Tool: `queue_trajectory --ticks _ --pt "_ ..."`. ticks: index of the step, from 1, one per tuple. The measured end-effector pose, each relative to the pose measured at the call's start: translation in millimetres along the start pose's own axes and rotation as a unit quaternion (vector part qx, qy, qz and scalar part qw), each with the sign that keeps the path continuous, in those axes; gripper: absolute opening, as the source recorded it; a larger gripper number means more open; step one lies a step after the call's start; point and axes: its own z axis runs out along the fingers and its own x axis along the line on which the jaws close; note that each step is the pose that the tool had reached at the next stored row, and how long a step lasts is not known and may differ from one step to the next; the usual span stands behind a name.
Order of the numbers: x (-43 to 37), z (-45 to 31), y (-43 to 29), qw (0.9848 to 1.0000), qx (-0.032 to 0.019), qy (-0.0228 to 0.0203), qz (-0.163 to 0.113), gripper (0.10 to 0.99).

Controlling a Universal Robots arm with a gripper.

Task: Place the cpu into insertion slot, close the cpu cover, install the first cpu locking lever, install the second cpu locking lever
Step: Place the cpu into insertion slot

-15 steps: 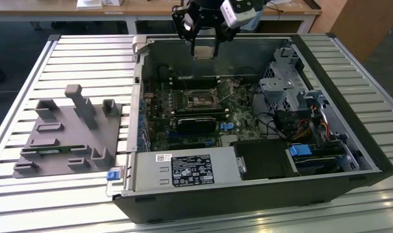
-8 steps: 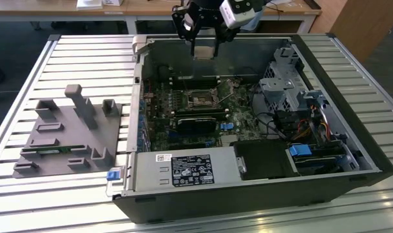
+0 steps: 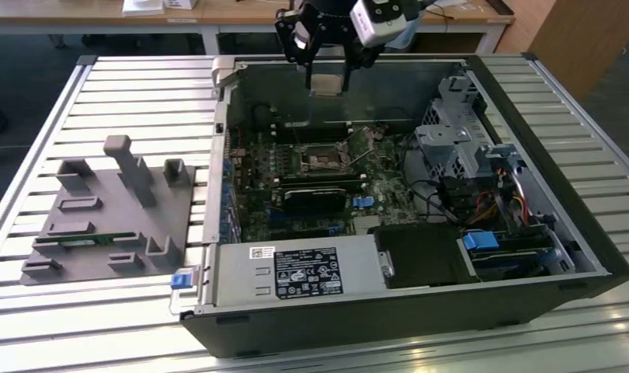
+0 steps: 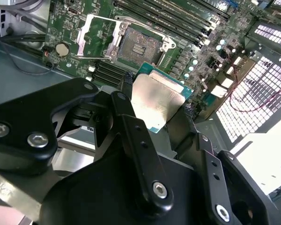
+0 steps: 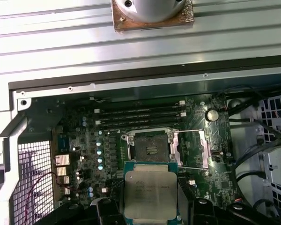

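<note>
Cpu (image 5: 150, 192) clamped by two opposite edges between the black fingers (image 4: 126, 82) of the gripper (image 3: 328, 78), dull silver top turned toward both wrist cameras, green board edge showing around it. Hangs in the air above the insertion slot (image 5: 150, 150), clear of it and not yet seated. In the exterior view, held well above the slot, up at the rim of the open computer case (image 3: 563, 233). Slot bare and uncovered, dark square contact field exposed inside its thin metal rim. Cpu cover (image 5: 192, 149) swung open, attached at one edge of the slot and lying off to that side, green motherboard (image 5: 84, 140) visible through its square cut-out. In the second wrist view, tilted up from the slot rather than flat. Long black memory slots (image 5: 140, 115) in parallel just beyond the slot, on the side away from the cpu. Round coin cell battery (image 5: 211, 114) near the slot, past the open cover's far corner. In the exterior view, grey fixture tray (image 3: 107, 210) with upright posts well apart from the slot, toward the exterior view's left, outside the case on the slatted table (image 3: 138, 85).
</note>
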Motion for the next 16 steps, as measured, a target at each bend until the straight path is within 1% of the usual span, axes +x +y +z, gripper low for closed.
queue_trajectory --ticks 16 --pt "0.5 1.3 -0.2 0.9996 -0.0006 -0.0027 0.030 0.541"
